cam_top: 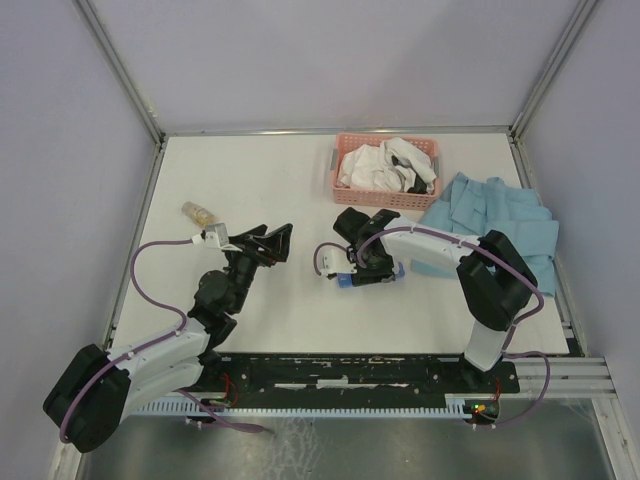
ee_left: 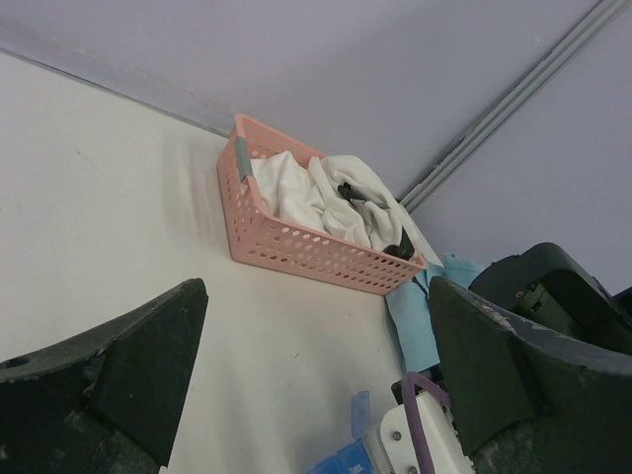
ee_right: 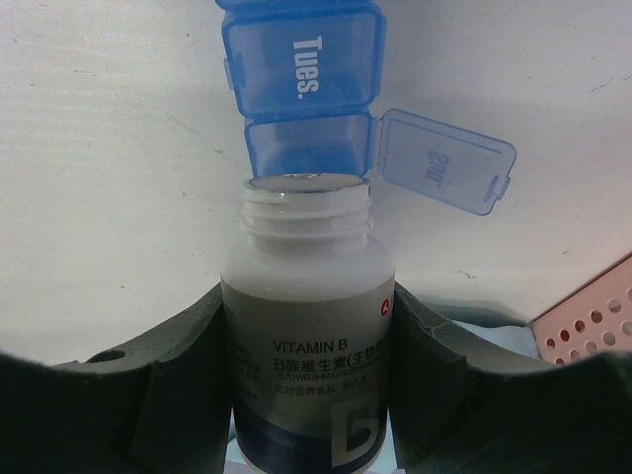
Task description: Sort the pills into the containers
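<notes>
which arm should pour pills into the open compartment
Right: right gripper holds the uncapped vitamin B bottle, mouth at the open compartment of the pill organiser; left gripper is open, empty.

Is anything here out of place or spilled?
No spilled pills show. The small clear bottle lies on its side far to the left, away from the work. The right claw holds an uncapped vitamin bottle at the open compartment of the blue organiser, which suits the task.
</notes>
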Controlling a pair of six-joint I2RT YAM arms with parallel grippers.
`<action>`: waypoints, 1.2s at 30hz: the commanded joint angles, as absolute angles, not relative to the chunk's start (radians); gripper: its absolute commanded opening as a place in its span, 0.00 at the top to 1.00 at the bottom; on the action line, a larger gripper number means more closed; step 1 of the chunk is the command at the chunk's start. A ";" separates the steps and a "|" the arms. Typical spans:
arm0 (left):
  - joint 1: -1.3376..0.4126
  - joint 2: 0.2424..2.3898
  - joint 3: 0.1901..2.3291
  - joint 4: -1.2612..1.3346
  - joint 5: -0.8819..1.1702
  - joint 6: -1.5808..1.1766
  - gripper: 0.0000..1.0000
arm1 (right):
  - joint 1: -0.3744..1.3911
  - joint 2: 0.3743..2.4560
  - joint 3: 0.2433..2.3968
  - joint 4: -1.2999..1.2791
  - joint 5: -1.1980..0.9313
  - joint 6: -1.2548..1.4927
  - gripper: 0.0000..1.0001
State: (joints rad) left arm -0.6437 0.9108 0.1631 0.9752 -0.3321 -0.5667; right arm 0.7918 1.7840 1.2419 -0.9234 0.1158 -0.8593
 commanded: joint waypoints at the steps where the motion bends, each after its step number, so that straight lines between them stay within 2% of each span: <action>1: -0.646 0.899 0.163 1.031 -0.351 -0.537 0.01 | 0.801 1.792 1.285 -0.934 0.144 -0.844 0.99; 36: -0.646 0.900 0.163 1.033 -0.348 -0.537 0.01 | 0.834 1.818 1.309 -0.948 0.203 -0.841 0.99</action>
